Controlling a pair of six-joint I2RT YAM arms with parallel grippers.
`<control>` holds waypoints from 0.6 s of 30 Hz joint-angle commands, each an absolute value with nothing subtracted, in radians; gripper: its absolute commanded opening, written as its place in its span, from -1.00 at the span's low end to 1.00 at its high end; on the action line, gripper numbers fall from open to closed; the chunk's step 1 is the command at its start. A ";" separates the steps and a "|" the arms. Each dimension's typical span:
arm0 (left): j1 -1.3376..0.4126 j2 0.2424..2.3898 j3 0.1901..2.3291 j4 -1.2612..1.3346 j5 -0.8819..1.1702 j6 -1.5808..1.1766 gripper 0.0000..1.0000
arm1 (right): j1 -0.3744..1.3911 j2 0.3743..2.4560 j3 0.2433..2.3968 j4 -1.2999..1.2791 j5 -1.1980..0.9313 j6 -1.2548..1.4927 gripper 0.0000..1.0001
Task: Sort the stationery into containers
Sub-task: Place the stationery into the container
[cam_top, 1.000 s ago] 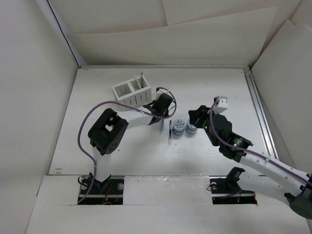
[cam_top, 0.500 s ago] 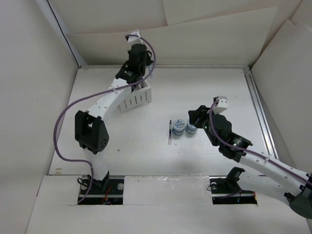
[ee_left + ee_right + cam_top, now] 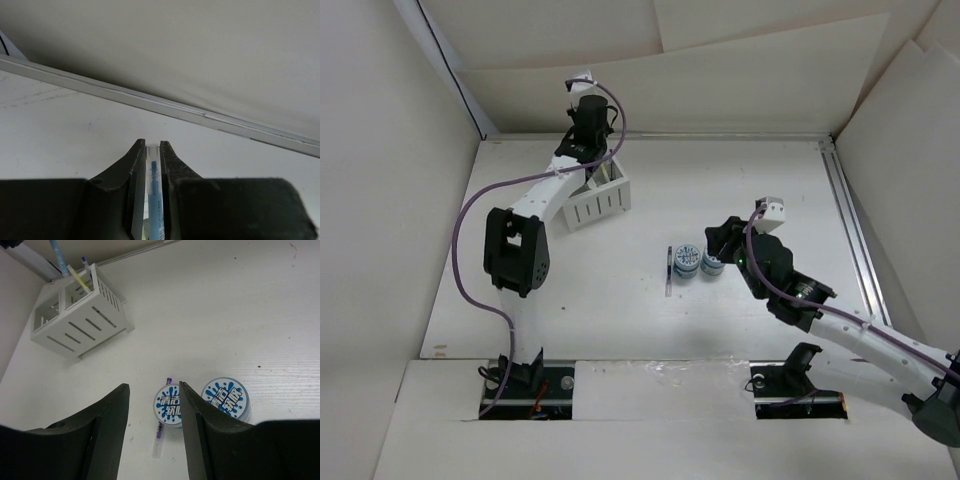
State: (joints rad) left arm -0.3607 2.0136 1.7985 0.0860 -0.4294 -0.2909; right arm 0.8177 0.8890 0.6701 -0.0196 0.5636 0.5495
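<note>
My left gripper (image 3: 588, 128) (image 3: 152, 145) is shut on a blue pen (image 3: 153, 167) and holds it upright over the back of the white slatted organizer (image 3: 597, 197) (image 3: 75, 320). In the right wrist view the blue pen (image 3: 55, 251) hangs above the organizer's far compartment, which holds a yellow-green pen (image 3: 80, 279). My right gripper (image 3: 722, 240) (image 3: 152, 390) is open and empty, hovering near two blue-and-white rolls (image 3: 686, 261) (image 3: 712, 263) (image 3: 169, 406) (image 3: 225, 397). A thin purple-grey pen (image 3: 668, 272) (image 3: 160, 436) lies on the table left of the rolls.
White walls close in the back and both sides. A metal rail (image 3: 850, 225) runs along the right edge of the table. The left arm's purple cable (image 3: 460, 250) loops out over the left part of the table.
My left arm has swung from beside the rolls up to the back, carrying the blue pen over the organizer. The right arm has not moved.
</note>
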 commanded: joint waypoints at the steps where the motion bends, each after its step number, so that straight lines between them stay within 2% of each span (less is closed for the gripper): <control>1: -0.365 1.987 1.758 0.231 -0.480 -0.233 -1.00 | 0.811 0.887 0.667 0.003 0.558 0.548 0.01; 9: -0.394 1.996 1.628 0.392 -0.515 -0.167 -1.00 | 0.811 0.896 0.667 0.003 0.558 0.548 0.01; 18: -0.403 1.997 1.571 0.434 -0.543 -0.146 -1.00 | 0.811 0.896 0.667 0.003 0.558 0.548 0.01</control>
